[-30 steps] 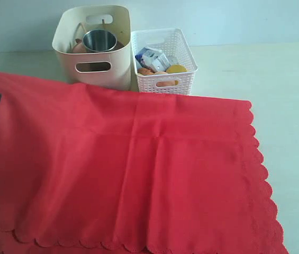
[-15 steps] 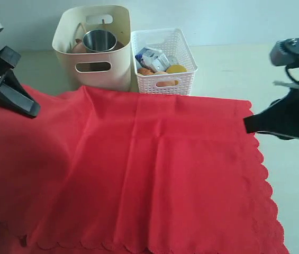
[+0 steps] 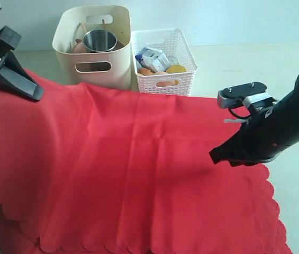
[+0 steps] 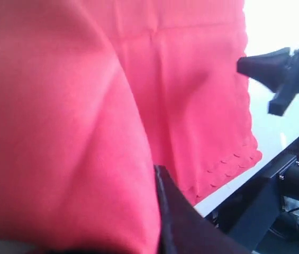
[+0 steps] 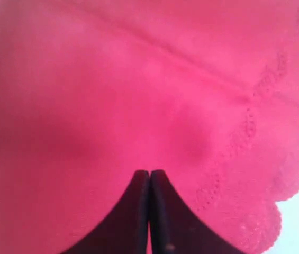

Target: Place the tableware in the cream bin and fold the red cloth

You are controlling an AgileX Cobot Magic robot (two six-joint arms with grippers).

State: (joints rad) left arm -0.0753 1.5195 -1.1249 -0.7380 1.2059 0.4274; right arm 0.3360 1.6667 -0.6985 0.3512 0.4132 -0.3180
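The red cloth (image 3: 138,174) spreads across the desk (image 3: 281,69), long axis left to right, bin (image 3: 118,63) behind it. Left tool (image 3: 34,93), pressed together, pinches its far left corner; right tool (image 3: 216,156), pressed together and empty, hangs above it near the right edge.

Looking like a robotics lab bench, prob. a test rig: blk frame struts (image 4: 260,209) showing under edge of pale tabletop (image 3: 292,69), blank wall (image 3: 234,21) running behind.
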